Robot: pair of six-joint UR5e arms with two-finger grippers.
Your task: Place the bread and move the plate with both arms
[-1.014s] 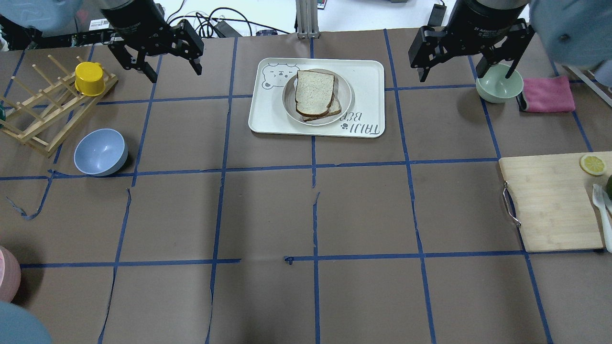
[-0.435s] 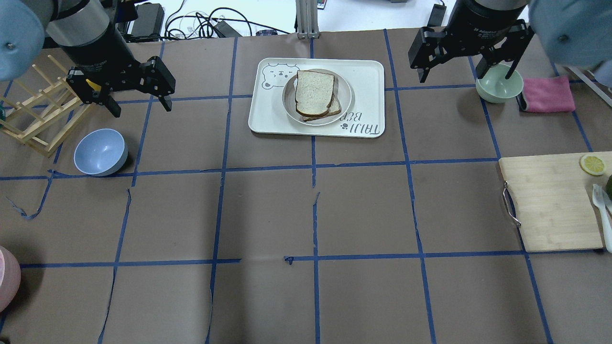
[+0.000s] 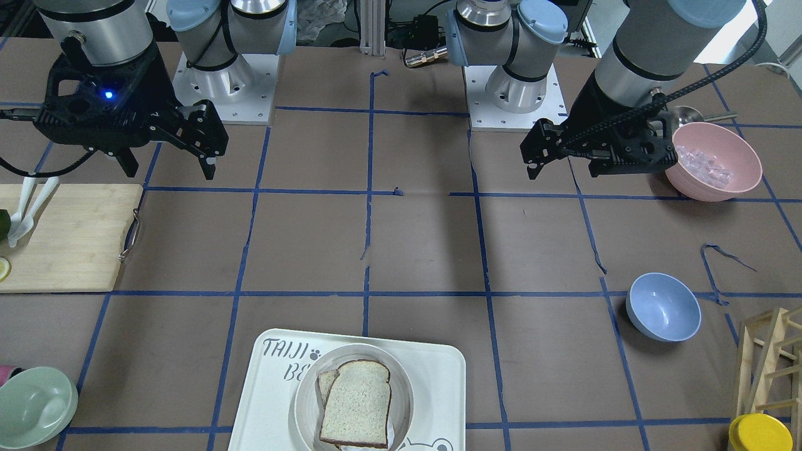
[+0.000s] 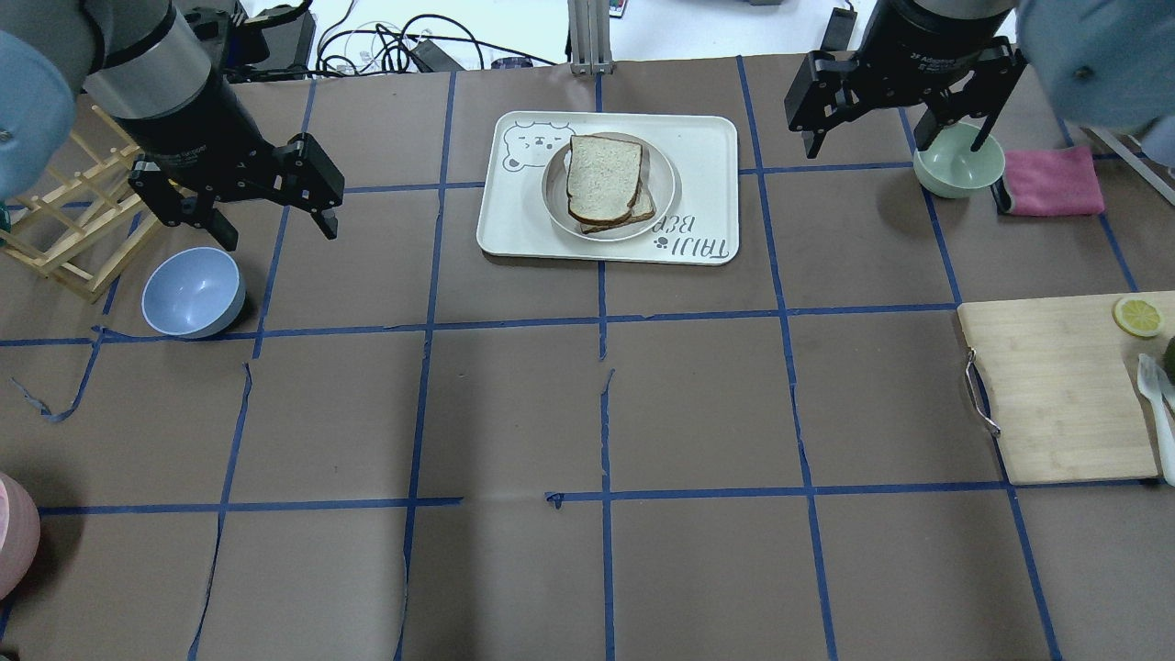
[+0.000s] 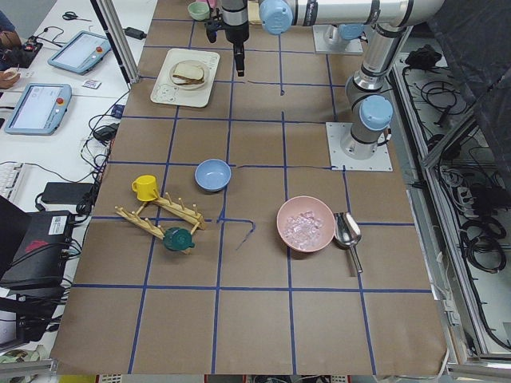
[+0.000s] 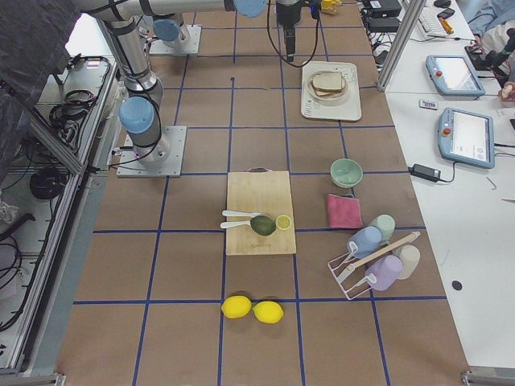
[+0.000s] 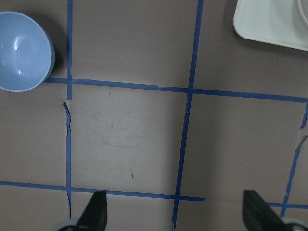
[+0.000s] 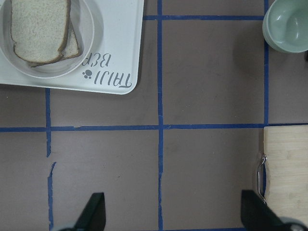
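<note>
The bread (image 4: 603, 177), a pale slice with a dark crust, lies on top of a smaller slice on the round cream plate (image 4: 663, 188). The plate sits on the white "TAIJI BEAR" tray (image 4: 707, 138) at the back middle. Bread (image 3: 355, 404) and plate (image 3: 306, 388) also show in the front view, and in the right wrist view (image 8: 38, 26). My left gripper (image 4: 275, 234) is open and empty, hovering far left of the tray beside the blue bowl (image 4: 193, 292). My right gripper (image 4: 898, 147) is open and empty, right of the tray, by the green bowl (image 4: 959, 161).
A wooden rack (image 4: 64, 239) stands at the far left. A pink cloth (image 4: 1053, 181) lies beside the green bowl. A cutting board (image 4: 1056, 390) with a lemon slice lies at the right edge. A pink bowl (image 3: 714, 160) stands near the left arm's base.
My left arm has swung from the back edge leftward and toward the blue bowl, now covering the yellow cup on the rack. The right arm, bread and plate have not moved.
</note>
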